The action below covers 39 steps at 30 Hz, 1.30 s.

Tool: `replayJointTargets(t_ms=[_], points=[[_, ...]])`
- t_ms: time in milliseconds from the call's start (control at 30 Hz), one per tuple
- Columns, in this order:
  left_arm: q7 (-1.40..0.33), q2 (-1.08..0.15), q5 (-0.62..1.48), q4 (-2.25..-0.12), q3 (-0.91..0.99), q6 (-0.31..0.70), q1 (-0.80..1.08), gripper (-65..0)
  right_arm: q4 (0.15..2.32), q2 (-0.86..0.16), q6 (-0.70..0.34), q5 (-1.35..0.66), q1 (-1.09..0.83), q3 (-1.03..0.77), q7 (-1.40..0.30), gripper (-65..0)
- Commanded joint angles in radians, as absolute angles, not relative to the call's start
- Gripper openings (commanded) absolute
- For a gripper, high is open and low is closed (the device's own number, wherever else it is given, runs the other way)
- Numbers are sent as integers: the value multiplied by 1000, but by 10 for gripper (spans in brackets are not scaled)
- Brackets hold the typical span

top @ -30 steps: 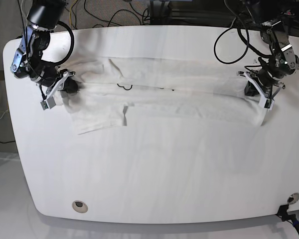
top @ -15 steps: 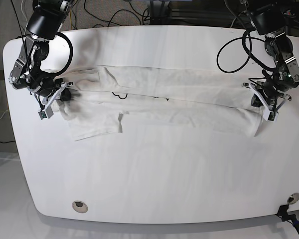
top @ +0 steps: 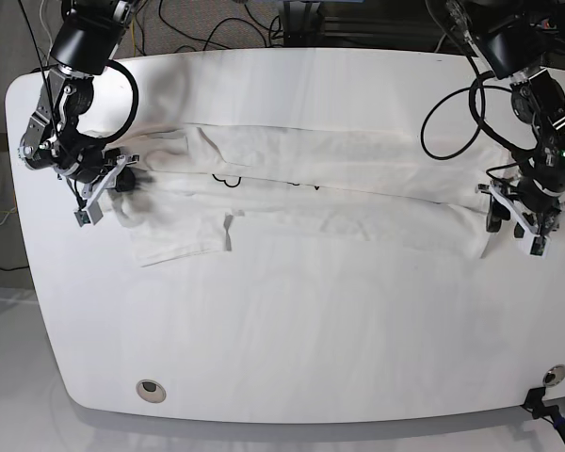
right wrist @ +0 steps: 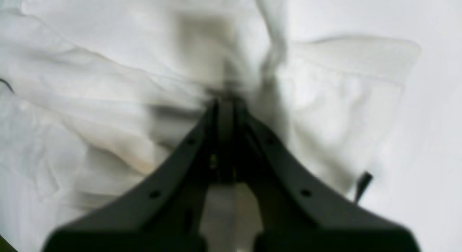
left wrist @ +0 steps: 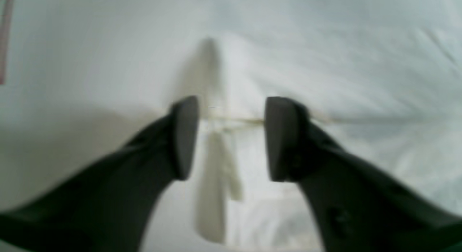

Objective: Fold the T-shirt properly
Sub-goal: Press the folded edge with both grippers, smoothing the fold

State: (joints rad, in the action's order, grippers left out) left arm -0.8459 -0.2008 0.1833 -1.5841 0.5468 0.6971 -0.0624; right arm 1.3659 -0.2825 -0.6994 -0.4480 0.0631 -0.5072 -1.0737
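1. White cotton, soft and creased: the T-shirt (top: 301, 188) lies stretched into a long, narrow band across the far half of the table (top: 292, 330), its long axis running from one arm to the other.
2. The right gripper (top: 108, 184) sits at the end of the band on the base view's left; its wrist camera shows the dark fingers (right wrist: 220, 136) pressed together with a bunch of cloth pinched between them.
3. The left gripper (top: 513, 215) sits at the opposite end, on the base view's right. Its fingers (left wrist: 186, 136) stand spread, with nothing between them. The shirt's corner lies just beside and below them.
4. The coming move likely turns on this: only one end is held. The shirt runs away from the left gripper toward the other arm, so that gripper is the nearer one to the loose corner and would have to get a hold there before both ends can be lifted or carried over together.
5. A sleeve (top: 179, 240) juts out flat toward the near side by the right gripper; a small dark scrap of print (top: 228, 179) peeks from a fold.
6. The fabric looks limp and thin, with soft ridges running lengthwise; the tabletop is smooth, hard and equally white.
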Motion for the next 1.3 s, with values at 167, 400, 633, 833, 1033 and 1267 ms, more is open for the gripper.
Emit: replayJointTargets(t_ms=[167,400,633,833,1033,1267], points=[[-825,-231,194,-1422,545,698,-186,-224,1377,-295,-698,-452,61,-444,-1069,-650],[-786,-232,191,-1251,547,698,-275,-227,1377,-295,-698,-449,59,-444,-1069,-650],[-690,-265,196,-1073,542,698,-311,-226,1377,-295,-698,-449,58,-444,-1069,-650],[-642,-280,193,-1018,541,698,-315,-228,1377,-295,-698,-450,58,-444,-1069,-650],[-591,-291,191,-921,538,698,-318,-227,1377,-295,-698,-452,58,-444,-1069,-650],[-567,-286,197,-869,490,698,-349,-230,1377,-295,-698,-452,47,-444,-1069,-650]])
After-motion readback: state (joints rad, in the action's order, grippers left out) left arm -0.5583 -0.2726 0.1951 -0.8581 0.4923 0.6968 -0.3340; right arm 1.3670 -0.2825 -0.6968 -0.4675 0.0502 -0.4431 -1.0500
